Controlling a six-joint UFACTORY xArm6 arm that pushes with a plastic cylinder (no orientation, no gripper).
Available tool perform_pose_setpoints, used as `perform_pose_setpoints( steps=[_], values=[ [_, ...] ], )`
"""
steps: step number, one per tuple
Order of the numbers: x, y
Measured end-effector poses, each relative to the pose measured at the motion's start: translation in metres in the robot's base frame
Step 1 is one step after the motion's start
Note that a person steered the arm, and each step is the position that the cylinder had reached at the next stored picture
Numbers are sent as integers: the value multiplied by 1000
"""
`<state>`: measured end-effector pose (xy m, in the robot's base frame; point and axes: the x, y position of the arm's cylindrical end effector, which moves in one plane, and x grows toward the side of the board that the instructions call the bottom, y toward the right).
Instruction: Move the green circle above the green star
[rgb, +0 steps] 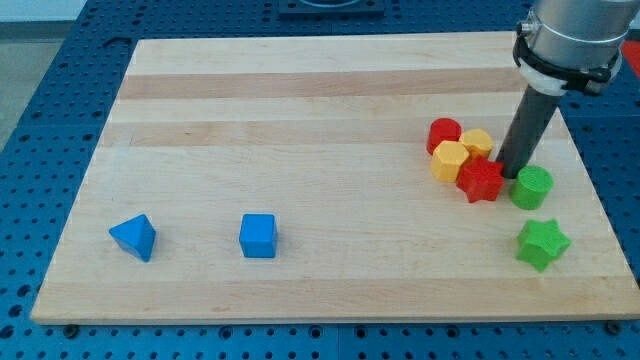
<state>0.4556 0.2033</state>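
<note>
My tip (510, 175): a bare rod with no fingers, so nothing is grasped; it stands between red star (481, 180) and green circle (531, 187), near the surface (300, 120) right edge. Green star (542, 243): just below the circle. Red cylinder (444, 133) and two yellow blocks (450, 159) (477, 142): beside the red star. Blue triangle (133, 237) and blue cube (258, 236): toward the bottom-left corner.

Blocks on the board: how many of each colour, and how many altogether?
Blue: 2, a triangle and a cube
Red: 2, a cylinder and a star
Yellow: 2
Green: 2, a circle and a star
Total: 8
</note>
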Motion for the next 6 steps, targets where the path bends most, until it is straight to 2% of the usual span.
perform_pose_setpoints(
  steps=[1, 3, 5, 6],
  values=[
    [-19, 10],
    [-13, 30],
    [54, 30],
    [51, 30]
  ],
)
